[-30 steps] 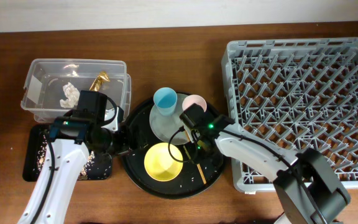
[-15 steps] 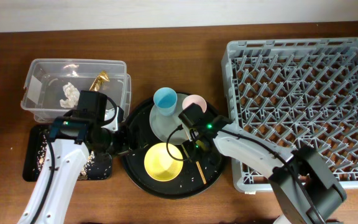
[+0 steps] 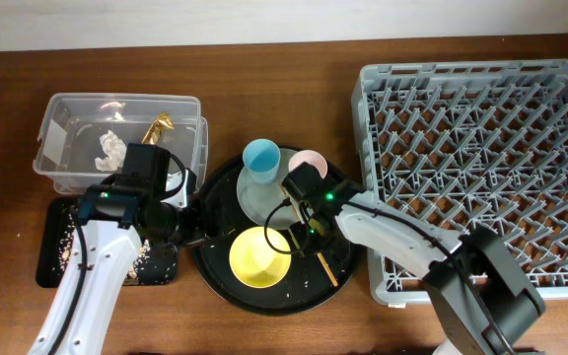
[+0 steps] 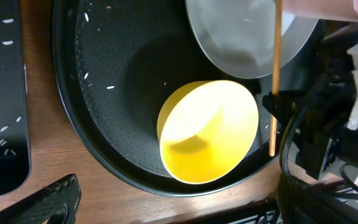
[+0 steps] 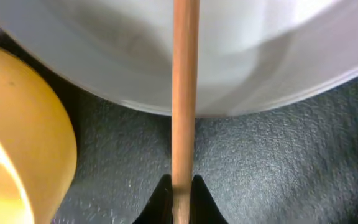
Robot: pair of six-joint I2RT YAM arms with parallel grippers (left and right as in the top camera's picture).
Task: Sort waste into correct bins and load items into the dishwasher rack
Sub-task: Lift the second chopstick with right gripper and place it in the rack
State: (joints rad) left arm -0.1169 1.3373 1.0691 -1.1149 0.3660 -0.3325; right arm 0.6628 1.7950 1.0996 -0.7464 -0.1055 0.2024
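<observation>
Chopstick pinched above the round tray.
Overhead: right gripper is clamped on a chopstick over the round black tray mid-bench, probably bound for the dishwasher rack at the right edge; left gripper gapes, idle. Left wrist: chopstick crosses the plate beside the yellow bowl. Right wrist: fingertips squeeze the chopstick. No writing is legible.

Left claw wide open, fingers at frame bottom. Bowl just ahead, on round tray. Plate farther ahead. Chopstick crosses plate, right of bowl. Black bin with rice ahead-left.
</observation>
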